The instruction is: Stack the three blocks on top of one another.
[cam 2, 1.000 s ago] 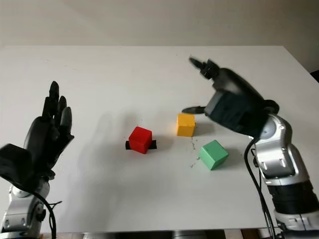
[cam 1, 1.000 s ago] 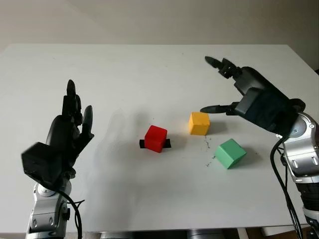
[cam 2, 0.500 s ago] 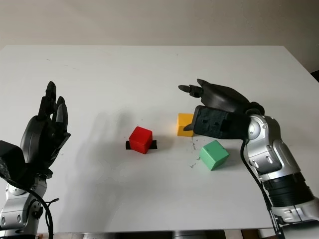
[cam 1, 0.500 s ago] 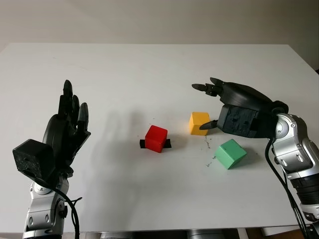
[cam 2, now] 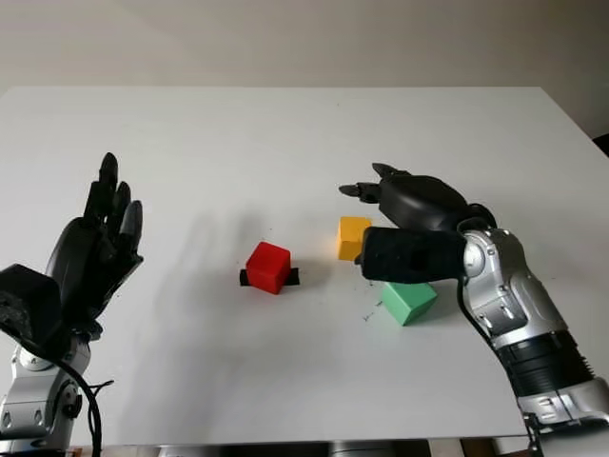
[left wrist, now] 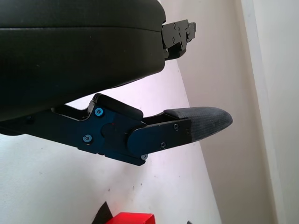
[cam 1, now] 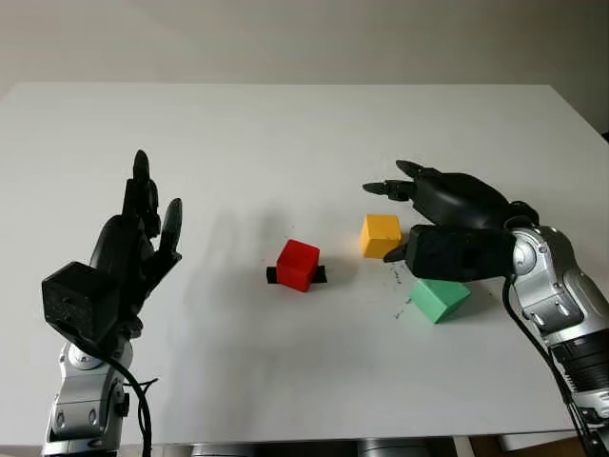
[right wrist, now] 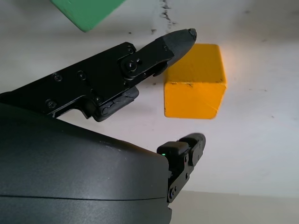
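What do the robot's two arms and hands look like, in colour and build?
Both hands, left hand and right hand, are matte black with glossy shells and three jointed fingers. The forearms are silver metal, with black cables running along them. Small blue screws mark the finger joints.

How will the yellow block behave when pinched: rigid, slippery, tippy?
Yellow block looks like a solid, flat-faced cube, so probably rigid and unlikely to roll. Its smooth painted faces may slip under a light pinch. The right robot hand, open around it, could nudge it sliding.

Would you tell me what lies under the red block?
A flat black strip pokes out on both sides of the red wooden cube; its middle part is covered by the cube.
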`<control>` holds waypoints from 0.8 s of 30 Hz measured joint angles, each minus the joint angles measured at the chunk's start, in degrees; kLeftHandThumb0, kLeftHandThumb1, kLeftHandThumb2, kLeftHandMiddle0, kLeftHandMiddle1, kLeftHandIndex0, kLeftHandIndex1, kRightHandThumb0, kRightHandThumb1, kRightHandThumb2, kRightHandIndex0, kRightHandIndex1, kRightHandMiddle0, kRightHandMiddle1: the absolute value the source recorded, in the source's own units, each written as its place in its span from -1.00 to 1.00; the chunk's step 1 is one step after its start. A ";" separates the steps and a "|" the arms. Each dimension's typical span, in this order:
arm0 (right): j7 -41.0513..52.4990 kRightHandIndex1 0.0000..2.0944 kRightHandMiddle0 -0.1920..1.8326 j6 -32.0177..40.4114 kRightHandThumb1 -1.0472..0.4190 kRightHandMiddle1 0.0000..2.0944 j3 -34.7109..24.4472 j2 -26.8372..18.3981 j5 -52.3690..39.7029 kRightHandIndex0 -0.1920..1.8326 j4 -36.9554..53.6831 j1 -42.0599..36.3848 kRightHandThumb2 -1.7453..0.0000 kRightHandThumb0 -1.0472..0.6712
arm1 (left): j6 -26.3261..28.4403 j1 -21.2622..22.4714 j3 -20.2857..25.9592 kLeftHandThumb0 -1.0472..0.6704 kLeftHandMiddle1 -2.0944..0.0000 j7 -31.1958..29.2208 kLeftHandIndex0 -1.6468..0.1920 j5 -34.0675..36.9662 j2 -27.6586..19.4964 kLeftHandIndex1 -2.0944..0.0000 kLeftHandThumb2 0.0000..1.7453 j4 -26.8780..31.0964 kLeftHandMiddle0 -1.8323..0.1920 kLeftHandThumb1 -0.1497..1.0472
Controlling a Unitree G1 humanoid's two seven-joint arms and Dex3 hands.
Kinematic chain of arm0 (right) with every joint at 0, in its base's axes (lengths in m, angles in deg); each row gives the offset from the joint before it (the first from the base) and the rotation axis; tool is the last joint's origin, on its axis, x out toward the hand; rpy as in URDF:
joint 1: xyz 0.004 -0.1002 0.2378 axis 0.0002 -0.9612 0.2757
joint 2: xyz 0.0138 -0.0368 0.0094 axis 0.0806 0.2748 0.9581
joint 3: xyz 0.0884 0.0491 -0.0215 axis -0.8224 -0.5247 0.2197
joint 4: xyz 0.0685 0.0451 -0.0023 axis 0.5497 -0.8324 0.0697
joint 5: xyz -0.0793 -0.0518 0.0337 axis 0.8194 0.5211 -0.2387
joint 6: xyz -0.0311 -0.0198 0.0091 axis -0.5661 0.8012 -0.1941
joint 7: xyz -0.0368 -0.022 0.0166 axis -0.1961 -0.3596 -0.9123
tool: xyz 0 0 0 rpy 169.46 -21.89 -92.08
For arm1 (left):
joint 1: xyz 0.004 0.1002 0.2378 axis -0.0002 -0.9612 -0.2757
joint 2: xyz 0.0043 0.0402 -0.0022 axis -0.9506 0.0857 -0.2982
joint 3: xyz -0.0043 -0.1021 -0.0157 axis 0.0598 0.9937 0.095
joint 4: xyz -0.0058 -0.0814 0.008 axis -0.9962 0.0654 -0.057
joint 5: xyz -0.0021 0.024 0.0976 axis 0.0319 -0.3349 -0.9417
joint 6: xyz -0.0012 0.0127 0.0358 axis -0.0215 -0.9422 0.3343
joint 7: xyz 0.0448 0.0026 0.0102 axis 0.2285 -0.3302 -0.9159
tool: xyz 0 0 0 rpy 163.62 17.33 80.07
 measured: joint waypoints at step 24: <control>-2.96 -0.93 -0.31 -0.31 -0.78 0.23 0.59 1.13 1.38 -0.46 -0.04 -0.96 0.93 -0.36 | -0.36 -0.40 -0.52 -0.76 0.97 0.70 1.00 -1.15 -0.17 1.00 -0.36 0.30 0.99 1.00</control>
